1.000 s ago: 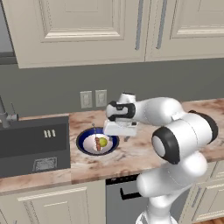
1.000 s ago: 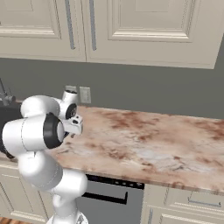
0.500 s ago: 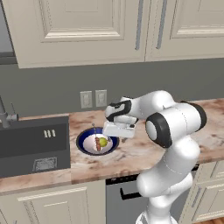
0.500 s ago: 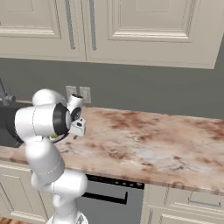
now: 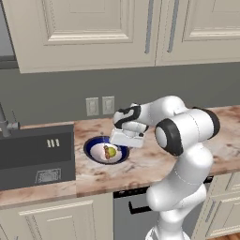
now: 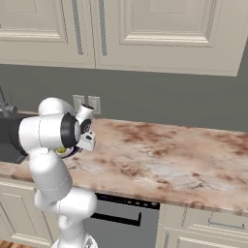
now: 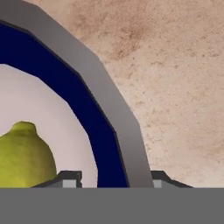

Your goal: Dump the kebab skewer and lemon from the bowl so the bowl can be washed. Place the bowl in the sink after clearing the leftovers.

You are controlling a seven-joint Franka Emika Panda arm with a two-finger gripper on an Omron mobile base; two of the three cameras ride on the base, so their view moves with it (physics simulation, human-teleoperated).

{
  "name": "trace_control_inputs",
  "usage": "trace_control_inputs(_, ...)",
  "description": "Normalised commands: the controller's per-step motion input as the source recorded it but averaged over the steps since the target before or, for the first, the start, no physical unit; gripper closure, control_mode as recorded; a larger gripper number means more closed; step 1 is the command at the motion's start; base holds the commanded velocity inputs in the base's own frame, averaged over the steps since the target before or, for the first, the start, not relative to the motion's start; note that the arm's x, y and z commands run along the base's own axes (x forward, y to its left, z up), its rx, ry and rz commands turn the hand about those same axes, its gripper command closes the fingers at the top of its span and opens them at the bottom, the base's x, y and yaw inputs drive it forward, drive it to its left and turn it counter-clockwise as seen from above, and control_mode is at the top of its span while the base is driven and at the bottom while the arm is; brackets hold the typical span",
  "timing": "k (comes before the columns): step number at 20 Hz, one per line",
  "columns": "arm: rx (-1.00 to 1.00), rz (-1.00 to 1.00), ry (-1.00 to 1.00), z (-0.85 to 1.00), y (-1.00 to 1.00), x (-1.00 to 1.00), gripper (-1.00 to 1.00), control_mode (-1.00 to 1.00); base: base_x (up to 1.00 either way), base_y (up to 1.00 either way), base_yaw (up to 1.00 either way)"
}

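Note:
The bowl (image 5: 95, 149), dark blue with a white inside, rests on the counter just right of the sink (image 5: 28, 152). Inside it lies the lemon (image 5: 111, 151), with a small reddish-brown bit of the kebab skewer (image 5: 106, 151) beside it. My gripper (image 5: 124, 140) hangs over the bowl's right rim. In the hand view the bowl's rim (image 7: 113, 113) runs up between my two fingertips (image 7: 66, 177), one inside and one outside; the gripper (image 7: 113, 179) is open, with a gap to the rim. The lemon (image 7: 24, 153) shows at lower left.
A tall grey faucet (image 5: 5, 124) stands at the sink's far left. Two wall outlets (image 5: 101, 105) sit behind the bowl. The marbled counter (image 6: 169, 155) stretches to the right. A dishwasher front (image 5: 136, 206) lies below the counter edge.
The hand has sunk slightly toward the bowl's right rim, and the arm's elbow has swung upright. Bowl, lemon and skewer have shifted slightly to the right.

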Motion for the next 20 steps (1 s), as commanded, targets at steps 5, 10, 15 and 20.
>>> trace_control_inputs(5,0.0,0.0,0.0,0.0,0.0,0.0,1.0,-1.0,0.0,0.0,0.0)
trace_control_inputs(10,0.0,-0.01,-0.06,0.12,-0.01,-0.12,1.0,-1.0,0.0,0.0,0.0)
trace_control_inputs(15,0.0,-0.04,-0.11,0.5,-0.17,-0.29,1.0,-1.0,0.0,0.0,0.0)
trace_control_inputs(20,0.05,-0.08,-0.09,0.64,-0.23,-0.35,1.0,-1.0,0.0,0.0,0.0)
